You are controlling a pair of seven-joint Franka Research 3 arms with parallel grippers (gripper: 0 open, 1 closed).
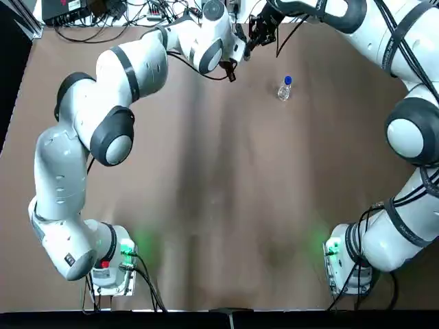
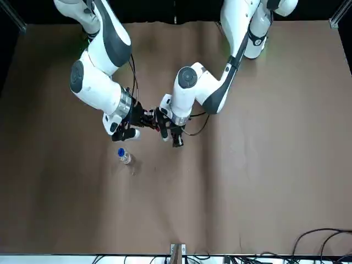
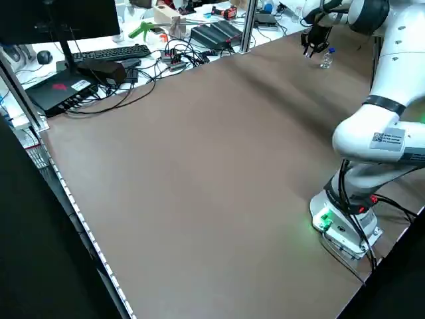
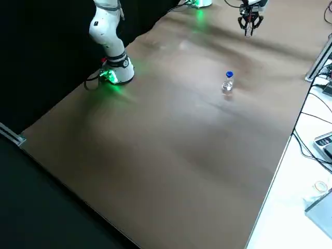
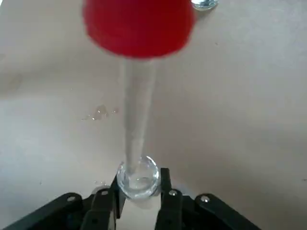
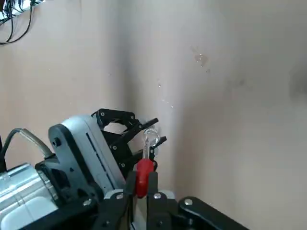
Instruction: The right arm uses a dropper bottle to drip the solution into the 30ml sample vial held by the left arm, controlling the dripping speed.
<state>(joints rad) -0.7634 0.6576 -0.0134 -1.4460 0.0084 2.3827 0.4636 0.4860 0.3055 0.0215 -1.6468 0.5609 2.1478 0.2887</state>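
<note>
Above the table (image 1: 206, 274), the glass vial (image 5: 139, 192) is clasped by the left gripper (image 5: 140, 176), seemingly to catch drops; the red-bulbed dropper (image 6: 144, 167) is pinched by the right gripper (image 6: 142, 176), the blue-capped bottle (image 4: 227, 86) standing apart.

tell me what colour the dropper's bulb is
The bulb is red, seen best in the left wrist view.

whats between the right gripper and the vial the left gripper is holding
The dropper: its red bulb sits in the right gripper, and its clear stem reaches the mouth of the vial, as the right wrist view shows.
</note>
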